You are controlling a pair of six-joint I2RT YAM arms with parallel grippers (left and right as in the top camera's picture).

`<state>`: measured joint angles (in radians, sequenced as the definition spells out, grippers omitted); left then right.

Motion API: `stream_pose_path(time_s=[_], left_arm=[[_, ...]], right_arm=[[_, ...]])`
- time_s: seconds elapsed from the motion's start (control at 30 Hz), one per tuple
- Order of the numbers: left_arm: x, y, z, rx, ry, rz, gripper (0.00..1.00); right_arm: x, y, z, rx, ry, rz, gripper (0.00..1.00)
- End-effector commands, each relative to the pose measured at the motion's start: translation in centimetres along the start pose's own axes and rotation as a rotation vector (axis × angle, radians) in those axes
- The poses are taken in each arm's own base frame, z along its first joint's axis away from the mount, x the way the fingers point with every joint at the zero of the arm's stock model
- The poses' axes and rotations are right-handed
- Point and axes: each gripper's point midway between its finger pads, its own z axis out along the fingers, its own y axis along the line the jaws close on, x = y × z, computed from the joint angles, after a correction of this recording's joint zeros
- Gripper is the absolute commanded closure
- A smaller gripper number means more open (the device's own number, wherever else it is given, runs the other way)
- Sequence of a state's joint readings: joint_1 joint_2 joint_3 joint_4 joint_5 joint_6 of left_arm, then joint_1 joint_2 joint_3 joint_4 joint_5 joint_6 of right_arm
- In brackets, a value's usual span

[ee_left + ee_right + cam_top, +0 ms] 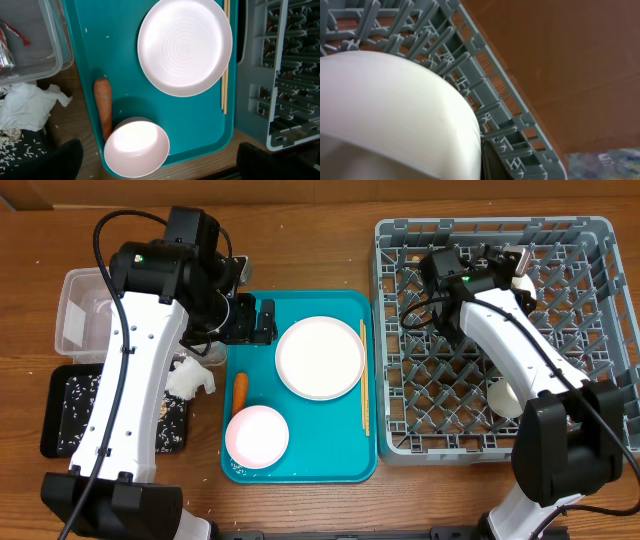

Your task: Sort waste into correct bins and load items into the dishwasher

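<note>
An orange carrot [240,388] lies lengthwise, one end just beside an upright pale pink bowl [257,436]. A round white plate [320,357] lies flat near them. A crumpled napkin [190,378] sits at the corner of the black tray [45,410], which is scattered with rice [20,150]. The clear tub [70,280] holds a red wrapper [15,32]. The grey rack [400,240] holds a white bowl [503,397] near its front edge.
</note>
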<state>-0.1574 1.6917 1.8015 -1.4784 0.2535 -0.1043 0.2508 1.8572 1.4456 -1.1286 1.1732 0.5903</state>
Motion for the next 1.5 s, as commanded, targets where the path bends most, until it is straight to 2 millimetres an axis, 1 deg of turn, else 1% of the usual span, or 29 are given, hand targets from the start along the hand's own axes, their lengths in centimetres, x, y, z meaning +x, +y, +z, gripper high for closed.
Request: stream_pose_path(time_s=[0.0, 0.17, 0.27, 0.4, 0.47, 0.5, 0.53, 0.63, 0.7, 0.77, 0.93, 1.03, 1.13, 1.23, 1.33, 1.47], left_arm=[[-0.2, -0.3, -0.2, 0.000, -0.008, 0.016, 0.00], [-0.2, -0.3, -0.2, 0.000, -0.007, 0.016, 0.00], [-0.2, -0.3, -0.2, 0.000, -0.008, 0.016, 0.00], [-0.2, -0.3, -0.2, 0.000, -0.008, 0.016, 0.00], [-0.2, -0.3, -0.2, 0.000, -0.008, 0.016, 0.00], [-0.2, -0.3, -0.2, 0.000, -0.008, 0.016, 0.00], [-0.2, -0.3, -0.2, 0.000, -0.008, 0.016, 0.00], [-0.2, -0.3, -0.2, 0.000, -0.008, 0.016, 0.00], [-0.2, -0.3, -0.2, 0.000, -0.008, 0.016, 0.00], [-0.2, -0.3, -0.2, 0.000, -0.008, 0.016, 0.00], [-0.2, -0.3, -0.2, 0.000, -0.007, 0.016, 0.00], [-0.2, -0.3, -0.2, 0.000, -0.008, 0.016, 0.00], [-0.2, -0.3, -0.2, 0.000, -0.008, 0.016, 0.00], [-0.2, -0.3, -0.2, 0.000, -0.008, 0.016, 0.00], [-0.2, -0.3, -0.2, 0.000, -0.008, 0.016, 0.00], [-0.2, -0.3, -0.2, 0.000, -0.008, 0.016, 0.00]], right_arm=[[0.0, 1.3, -0.5, -0.073, 0.031, 0.027, 0.96], [0.7, 3.1, -1.8, -0.109, -0.007, 0.010, 0.96], [1.4, 3.8, -2.3, -0.124, -0.012, -0.007, 0.96], [2.2, 4.0, -2.4, -0.125, -0.005, -0.043, 0.92], [2.3, 3.8, -2.4, -0.115, -0.007, -0.054, 0.92], [1.9, 3.3, -2.4, -0.088, -0.030, -0.051, 0.95], [1.3, 2.9, -2.4, -0.068, -0.050, -0.045, 0.96], [-0.7, 1.5, -3.0, -0.041, -0.082, -0.010, 0.96], [-1.8, 0.8, -3.0, -0.032, -0.091, -0.005, 0.96], [-2.0, 0.7, -2.7, -0.032, -0.087, -0.005, 0.96], [-0.1, 1.9, -1.0, -0.073, -0.006, -0.019, 0.96], [1.1, 1.9, 0.0, -0.057, 0.015, -0.035, 0.96], [2.0, 2.2, 0.3, -0.061, 0.031, -0.049, 0.96], [2.6, 3.2, -0.1, -0.104, 0.049, -0.059, 0.96], [2.9, 3.7, -0.9, -0.115, 0.035, -0.084, 0.96], [2.9, 4.2, -2.0, -0.128, 0.007, -0.106, 0.95]])
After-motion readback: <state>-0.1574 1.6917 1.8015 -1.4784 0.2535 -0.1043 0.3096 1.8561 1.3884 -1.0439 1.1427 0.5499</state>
